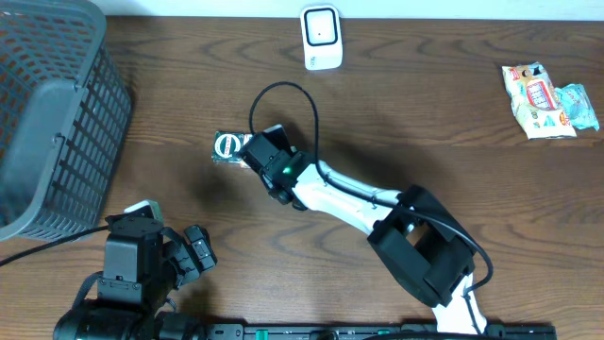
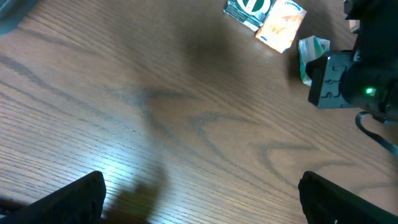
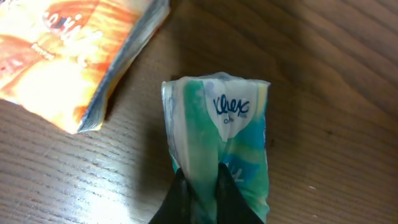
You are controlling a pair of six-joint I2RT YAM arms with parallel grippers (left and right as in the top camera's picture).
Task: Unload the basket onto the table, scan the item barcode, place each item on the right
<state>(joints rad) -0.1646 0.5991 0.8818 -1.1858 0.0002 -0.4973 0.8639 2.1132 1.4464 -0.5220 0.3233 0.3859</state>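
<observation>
A green-and-white plastic tissue pack (image 3: pixel 217 124) is pinched by the right gripper (image 3: pixel 200 186).
Open brown wooden tabletop (image 2: pixel 186 112) is seen under the wide-spread left gripper (image 2: pixel 202 202); overhead, the pack is hidden.

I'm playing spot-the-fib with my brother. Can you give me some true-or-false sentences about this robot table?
1. The right gripper is shut on the Kleenex pack. True.
2. The left gripper is holding the orange packet. False: it is open and empty, well away from that packet.
3. The orange packet lies right beside the Kleenex pack. True.
4. The white scanner sits inside the gray basket. False: it stands on the table near the far edge, apart from the basket.
</observation>
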